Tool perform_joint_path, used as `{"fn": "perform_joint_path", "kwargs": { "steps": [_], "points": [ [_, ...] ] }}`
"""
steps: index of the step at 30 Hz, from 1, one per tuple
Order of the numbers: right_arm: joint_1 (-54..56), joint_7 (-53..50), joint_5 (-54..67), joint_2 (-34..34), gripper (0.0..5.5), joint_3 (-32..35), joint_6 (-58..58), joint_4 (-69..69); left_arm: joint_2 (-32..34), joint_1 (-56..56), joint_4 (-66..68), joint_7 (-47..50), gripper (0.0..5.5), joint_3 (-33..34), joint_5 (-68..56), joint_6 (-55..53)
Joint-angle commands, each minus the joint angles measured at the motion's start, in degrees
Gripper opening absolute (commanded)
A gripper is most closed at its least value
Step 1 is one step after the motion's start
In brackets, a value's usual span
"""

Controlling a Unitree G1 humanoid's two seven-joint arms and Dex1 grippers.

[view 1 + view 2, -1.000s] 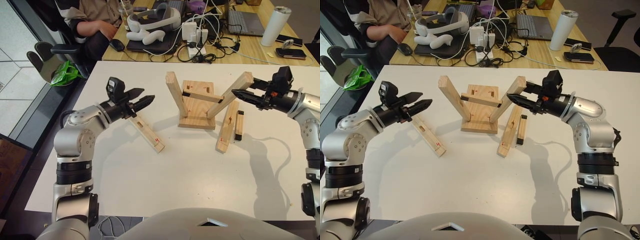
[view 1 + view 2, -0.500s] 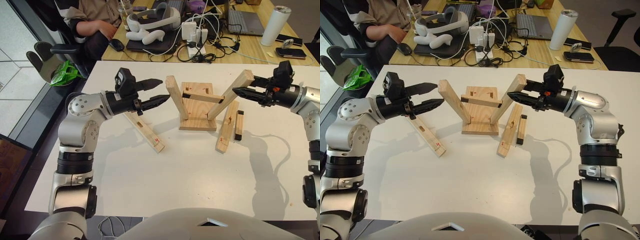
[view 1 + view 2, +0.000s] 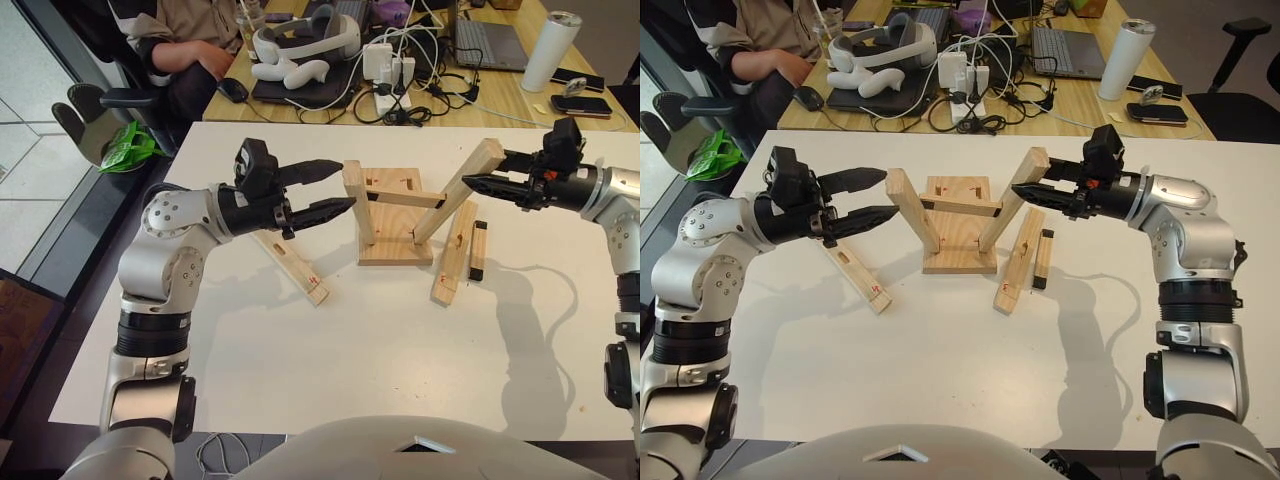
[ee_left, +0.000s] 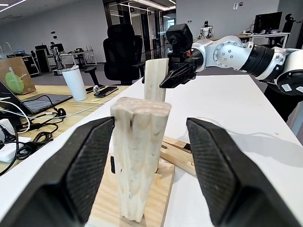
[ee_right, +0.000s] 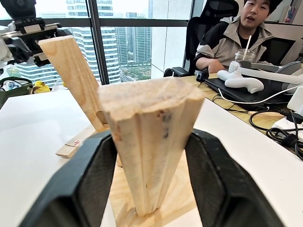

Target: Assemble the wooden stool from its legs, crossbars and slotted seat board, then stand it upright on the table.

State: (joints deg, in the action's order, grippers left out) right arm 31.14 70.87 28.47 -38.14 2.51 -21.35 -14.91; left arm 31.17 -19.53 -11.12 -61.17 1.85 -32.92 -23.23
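White table point(image 3: 400, 340), half-built pale-wood stool point(image 3: 392, 240)

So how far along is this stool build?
Done: two pale wooden legs, joined by a crossbar, stand on the slotted seat board. In hand: right gripper clamps one, open left gripper straddles the other. Left: two loose legs, one short bar, uprighting.

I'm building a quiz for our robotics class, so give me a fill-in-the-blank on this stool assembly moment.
1. ___ legs stand up from the seat board.
2. A ___ joins the left leg and the right leg.
3. The left gripper is ___ around the left leg's top, with gaps either side.
4. The right gripper is shut on the ___ leg's top.
Missing words: two; crossbar; open; right.
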Motion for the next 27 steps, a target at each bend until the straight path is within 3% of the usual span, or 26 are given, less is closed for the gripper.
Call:
{"fn": "perform_joint_path", "kwargs": {
  "steps": [1,21,25,27],
  "points": [
    [0.9,1.0,-1.0,0.1,2.17,-0.8,0.1,-0.6,0.7,1.7,-1.9,0.1,2.82,-1.0,0.4,0.0],
    [2.0,3.5,-1.5,0.0,2.17,-1.9,0.3,-0.2,-0.1,-5.0,7.5,0.7,2.82,-3.1,4.9,4.1],
    [2.6,3.4,-1.7,0.2,2.17,-2.1,0.5,-0.3,-1.6,-5.1,9.4,5.2,2.82,-2.2,5.3,1.7],
    [3.1,3.4,-2.0,0.3,2.17,-2.3,0.8,-0.9,-2.1,-4.5,9.0,5.9,3.13,-1.7,4.3,1.1]
  ]
}}
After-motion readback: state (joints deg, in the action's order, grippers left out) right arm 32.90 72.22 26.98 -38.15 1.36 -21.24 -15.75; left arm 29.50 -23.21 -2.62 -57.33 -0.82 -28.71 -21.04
